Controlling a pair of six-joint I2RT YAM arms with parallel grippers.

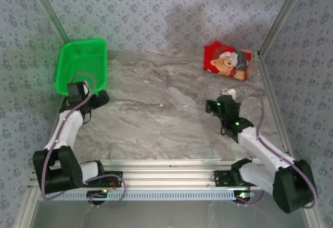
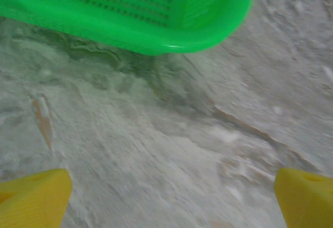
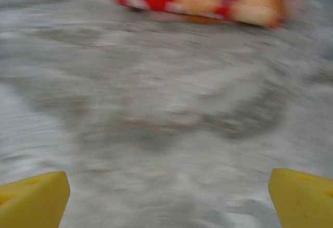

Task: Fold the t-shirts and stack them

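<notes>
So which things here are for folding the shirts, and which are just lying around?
For the job: red teddy-bear t-shirt, folded at the far right; pinkish cloth peeking out at its edge, probably the other shirt.
Just lying about: green basket, far left on the table.

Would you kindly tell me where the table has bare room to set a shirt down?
The middle of the table is bare, between the green basket on the far left and the red t-shirt on the far right. Those two far corners are crowded.
</notes>
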